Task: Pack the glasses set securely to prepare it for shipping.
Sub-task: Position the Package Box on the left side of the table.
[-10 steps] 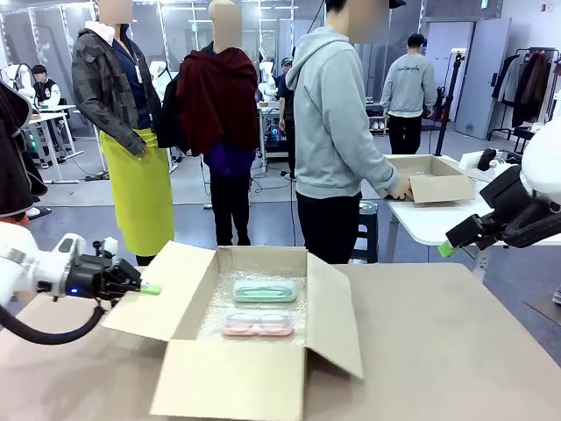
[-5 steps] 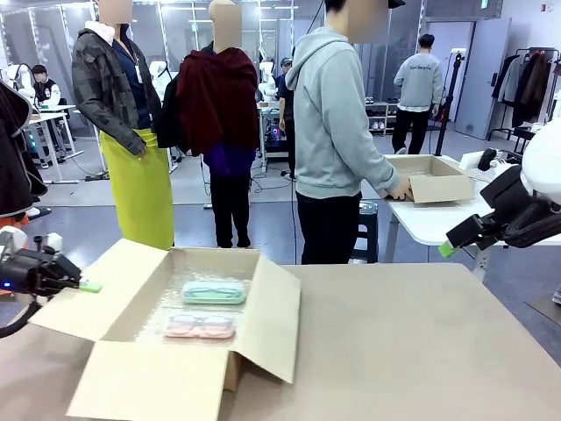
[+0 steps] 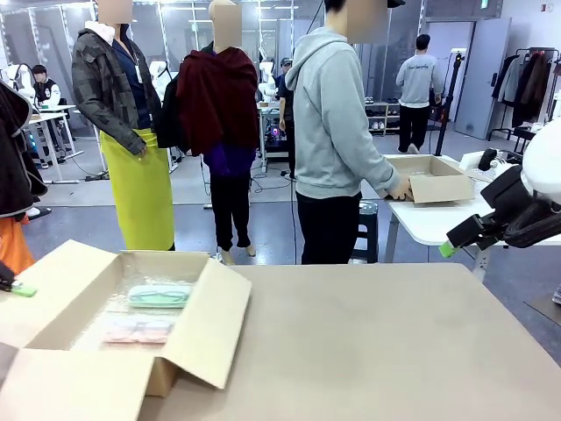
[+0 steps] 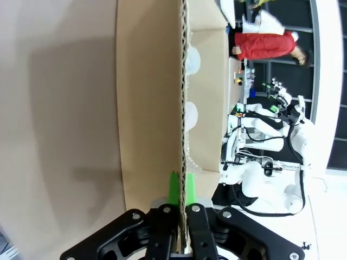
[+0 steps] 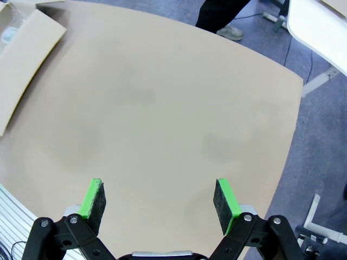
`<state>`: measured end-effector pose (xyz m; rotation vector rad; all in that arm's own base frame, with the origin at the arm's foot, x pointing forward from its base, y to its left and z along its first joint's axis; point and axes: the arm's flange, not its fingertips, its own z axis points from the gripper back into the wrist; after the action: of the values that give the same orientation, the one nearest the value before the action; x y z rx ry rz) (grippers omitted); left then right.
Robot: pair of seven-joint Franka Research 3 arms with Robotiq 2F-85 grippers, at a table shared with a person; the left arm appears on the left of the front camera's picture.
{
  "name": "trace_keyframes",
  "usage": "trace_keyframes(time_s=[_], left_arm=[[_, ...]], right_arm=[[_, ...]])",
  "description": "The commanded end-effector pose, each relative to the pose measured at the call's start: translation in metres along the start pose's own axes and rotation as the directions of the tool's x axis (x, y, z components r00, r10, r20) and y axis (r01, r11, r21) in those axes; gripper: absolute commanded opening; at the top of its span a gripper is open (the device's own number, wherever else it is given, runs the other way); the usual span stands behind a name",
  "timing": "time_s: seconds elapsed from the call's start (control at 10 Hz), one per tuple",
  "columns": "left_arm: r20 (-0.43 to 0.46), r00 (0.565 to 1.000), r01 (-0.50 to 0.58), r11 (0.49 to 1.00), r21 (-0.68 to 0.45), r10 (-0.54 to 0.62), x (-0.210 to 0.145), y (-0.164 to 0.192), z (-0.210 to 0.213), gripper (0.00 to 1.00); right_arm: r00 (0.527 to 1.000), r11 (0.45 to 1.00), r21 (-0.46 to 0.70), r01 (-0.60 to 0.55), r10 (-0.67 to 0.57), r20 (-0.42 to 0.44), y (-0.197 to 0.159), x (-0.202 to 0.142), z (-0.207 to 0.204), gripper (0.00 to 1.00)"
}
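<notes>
Two glasses cases (image 3: 159, 296) (image 3: 138, 330) in box (image 3: 53, 303)

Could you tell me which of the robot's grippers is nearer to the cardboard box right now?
The left. The left gripper is pinched on the cardboard box's left flap edge, at the table's left side. The right gripper hangs open over bare table, far to the right.

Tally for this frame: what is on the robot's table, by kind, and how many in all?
Glasses cases: 2, a mint green case and a pale pink case, both lying inside the box
Cardboard boxes: 1, the open box, its flap pinched by the left gripper
Total: 3 things
</notes>
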<state>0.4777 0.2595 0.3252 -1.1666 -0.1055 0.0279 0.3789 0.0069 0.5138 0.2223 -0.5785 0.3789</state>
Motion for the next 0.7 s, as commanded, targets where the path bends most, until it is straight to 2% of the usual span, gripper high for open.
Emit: trace_keyframes(time_s=[0.0, 0.3, 0.6], left_arm=[[-0.009, 1.000, -0.013, 1.000, 0.025, 0.013, -0.001, 0.004, 0.040, 0.00], [0.028, 0.999, -0.019, 0.998, 0.057, 0.018, -0.018, 0.005, 0.064, 0.00], [0.038, 0.999, -0.013, 0.999, 0.052, 0.011, -0.012, 0.009, 0.058, 0.00]], right_arm=[[1.000, 1.000, -0.005, 0.000, 0.000, 0.010, 0.001, 0.000, -0.001, 1.00], [1.000, 1.000, -0.005, 0.000, 0.000, 0.010, 0.001, 0.000, -0.001, 1.00], [1.000, 1.000, -0.005, 0.000, 0.000, 0.010, 0.001, 0.000, -0.001, 1.00]])
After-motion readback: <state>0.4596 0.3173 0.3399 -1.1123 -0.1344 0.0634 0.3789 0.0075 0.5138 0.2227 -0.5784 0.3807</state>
